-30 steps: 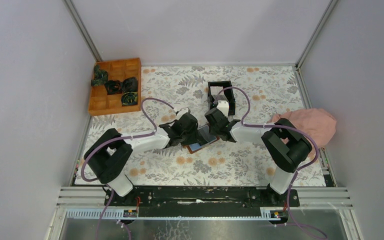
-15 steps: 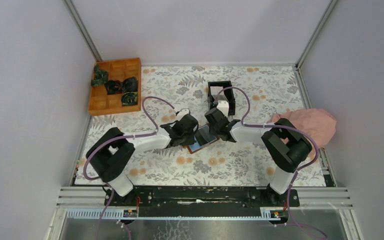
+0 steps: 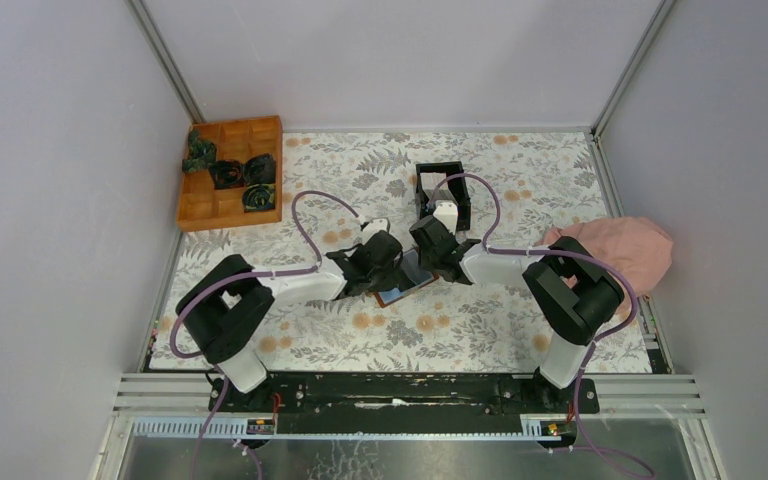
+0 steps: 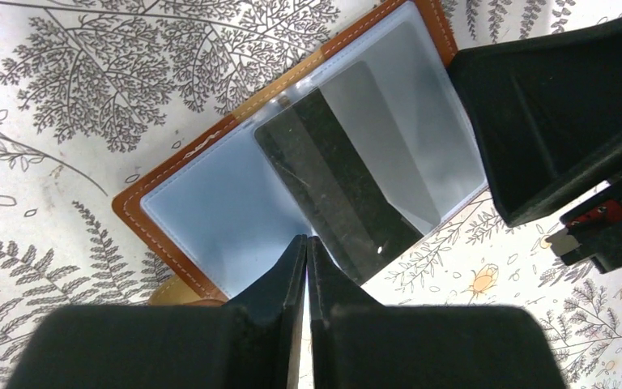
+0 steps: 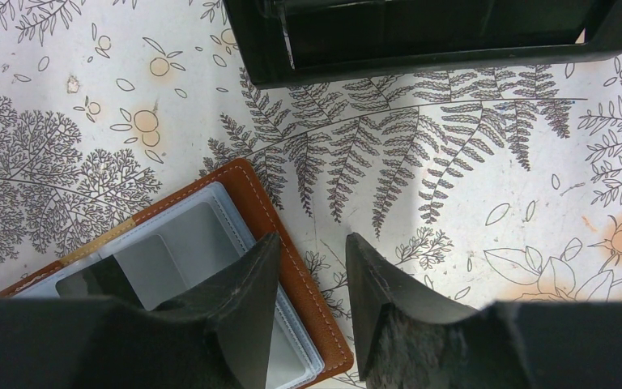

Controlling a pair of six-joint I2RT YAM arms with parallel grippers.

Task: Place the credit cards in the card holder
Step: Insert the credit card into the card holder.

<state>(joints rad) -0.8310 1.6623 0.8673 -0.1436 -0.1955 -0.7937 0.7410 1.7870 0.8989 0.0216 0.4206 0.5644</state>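
floral tablecloth (image 3: pixel 480 330): card holder (image 4: pixel 134 231) lies open, long axis slanting from left gripper (image 4: pixel 306 243) to right gripper (image 5: pixel 312 267). left fingers pressed together at holder's near-left sleeve lip, pinch unclear. right half spread, straddling holder's far-right edge. dark card (image 4: pixel 332 190) sits in sleeve.

Leathery card holder (image 4: pixel 158 237), glossy plastic pockets (image 4: pixel 202 215)
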